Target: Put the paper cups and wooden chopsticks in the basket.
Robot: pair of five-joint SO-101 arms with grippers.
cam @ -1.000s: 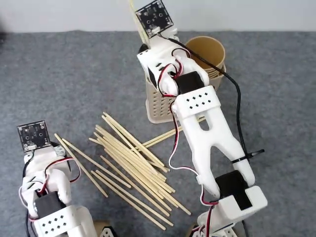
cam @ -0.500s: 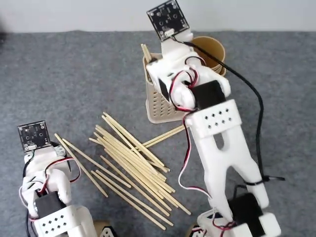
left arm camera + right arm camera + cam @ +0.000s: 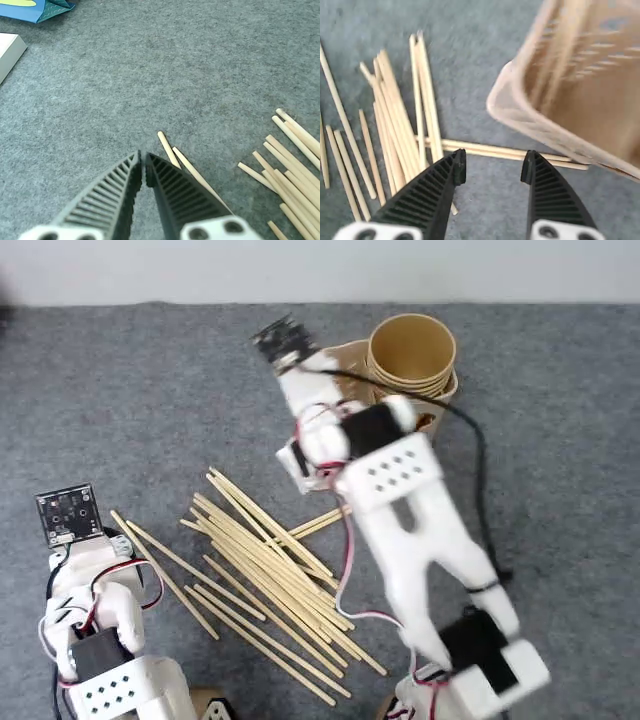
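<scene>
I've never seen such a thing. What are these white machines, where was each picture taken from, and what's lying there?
They are two small robot arms, side by side. One picture looks down from above; the other two come from a camera on each arm's wrist, looking along its gripper. Loose wooden chopsticks lie on the grey mat. The pale basket holds a few sticks, with stacked paper cups at it; whether those stand inside, I cannot tell. The left gripper is shut and empty, near two chopstick ends. The right gripper is open and empty, beside the basket.
</scene>
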